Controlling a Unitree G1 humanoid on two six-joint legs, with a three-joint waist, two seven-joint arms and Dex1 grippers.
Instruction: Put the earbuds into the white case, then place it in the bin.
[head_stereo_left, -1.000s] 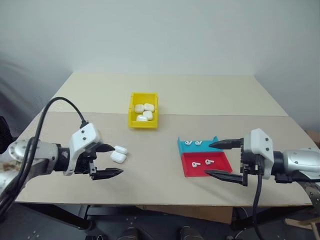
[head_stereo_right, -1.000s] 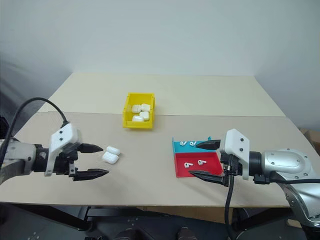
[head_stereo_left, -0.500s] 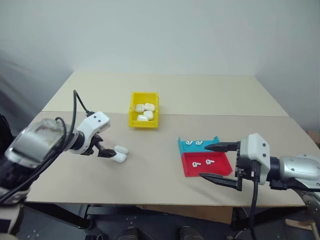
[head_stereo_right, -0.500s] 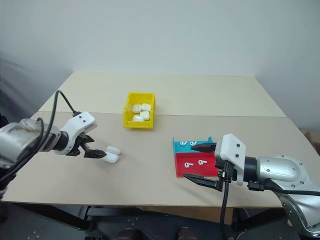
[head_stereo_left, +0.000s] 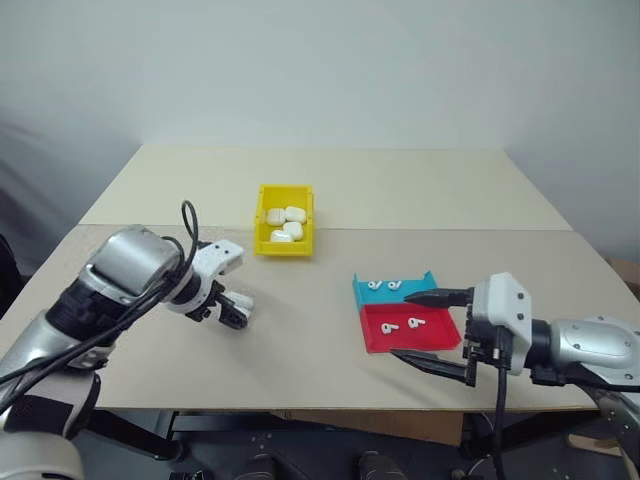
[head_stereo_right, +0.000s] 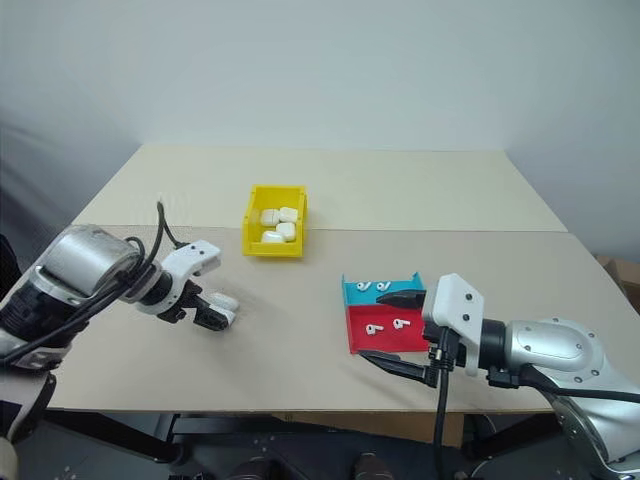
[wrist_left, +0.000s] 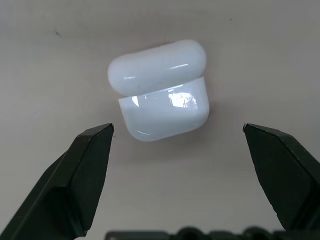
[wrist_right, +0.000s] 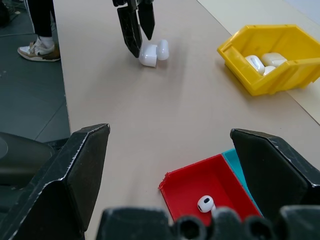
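White case (wrist_left: 159, 95), lid open, lies on the table (head_stereo_left: 330, 190) between the spread left gripper (wrist_left: 180, 131) fingers, untouched. Red tray (head_stereo_left: 440, 335) and teal tray (head_stereo_left: 372, 291) sit by the front edge, beside the spread, empty right gripper (head_stereo_left: 428, 330).

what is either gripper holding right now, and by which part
Nothing is held. The left gripper stands open over the open white case without touching it; the right gripper is open near the red tray.
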